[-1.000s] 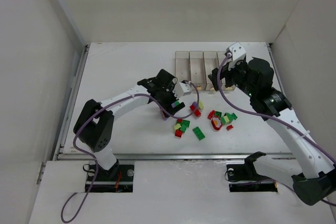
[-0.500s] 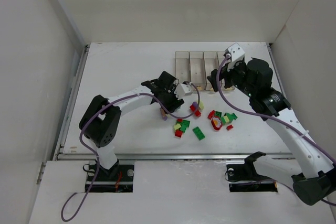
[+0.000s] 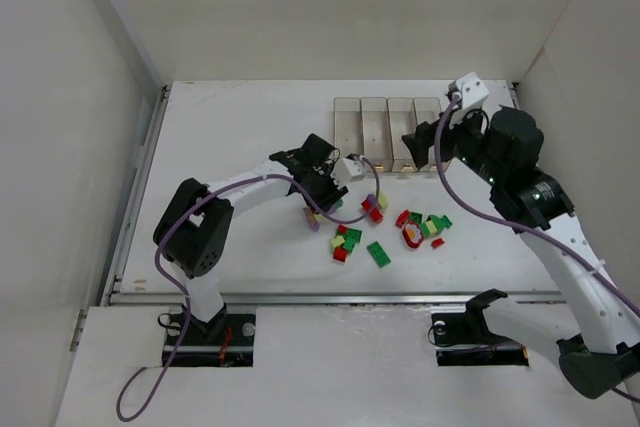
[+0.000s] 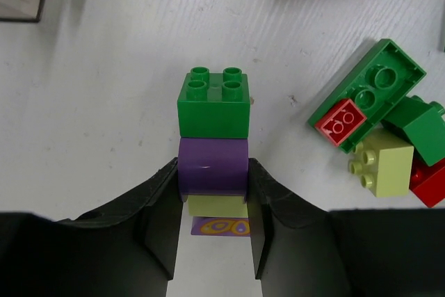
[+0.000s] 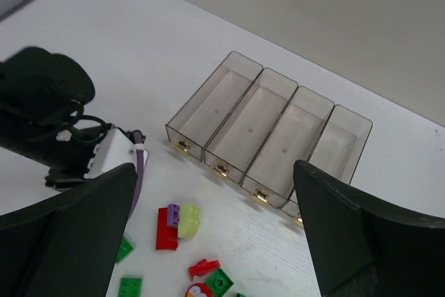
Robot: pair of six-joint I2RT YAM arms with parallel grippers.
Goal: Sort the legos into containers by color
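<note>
My left gripper [image 4: 213, 172] is shut on a short stack of legos. Its jaws press the purple brick [image 4: 213, 167]; a green brick [image 4: 213, 104] sticks out in front and a pale yellow-green one [image 4: 217, 206] sits behind. From above, this gripper [image 3: 318, 209] is left of the loose legos [image 3: 420, 229]. My right gripper [image 5: 213, 170] hangs open and empty, high over the four clear containers [image 5: 268, 130], which stand in a row [image 3: 387, 132] at the back of the table.
Loose bricks lie on the white table: a red, purple and yellow-green cluster [image 5: 175, 225], a flat green plate [image 3: 379, 253], and red and green pieces [image 3: 346, 240]. Green, red and pale bricks [image 4: 375, 119] lie right of my left gripper. White walls enclose the table.
My left gripper has shifted a little down-left and shut on the stack. My right arm has lifted and drawn back to the right, still open.
</note>
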